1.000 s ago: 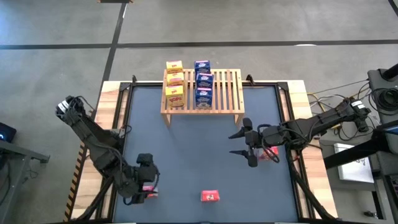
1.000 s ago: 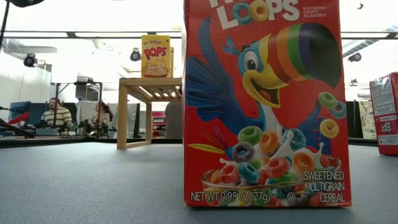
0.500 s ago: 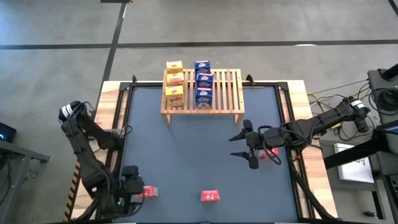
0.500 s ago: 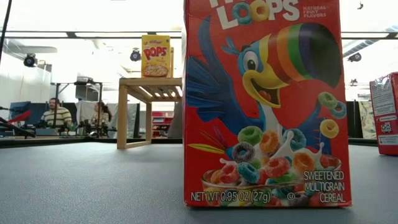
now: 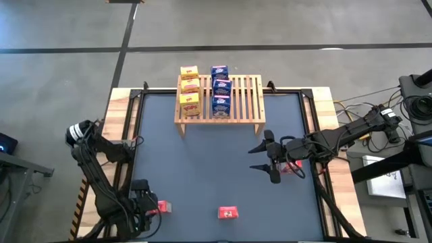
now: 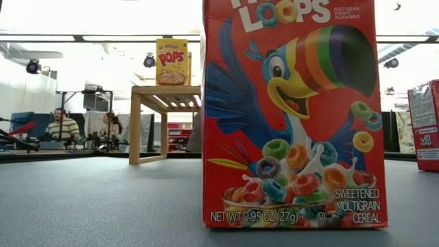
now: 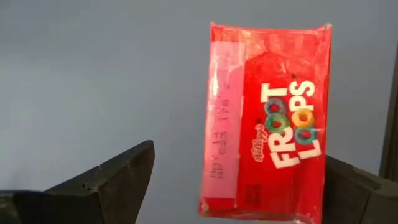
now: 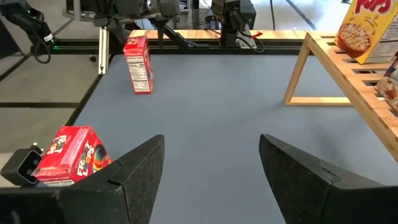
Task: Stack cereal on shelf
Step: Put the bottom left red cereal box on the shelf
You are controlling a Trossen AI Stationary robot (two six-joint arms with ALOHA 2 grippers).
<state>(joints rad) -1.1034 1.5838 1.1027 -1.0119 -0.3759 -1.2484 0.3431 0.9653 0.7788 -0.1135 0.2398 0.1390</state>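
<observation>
High view: my left gripper [image 5: 144,208] hangs wide over 1 red box [image 5: 162,207]; closing off-centre could topple it; right gripper [image 5: 264,159] waits part-open, empty.

Red cereal box [image 6: 295,113] top cropped

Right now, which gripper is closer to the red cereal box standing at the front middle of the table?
Right. The left gripper sits farther from the red box along the front edge; the right gripper hovers closer, mid-table.
</observation>
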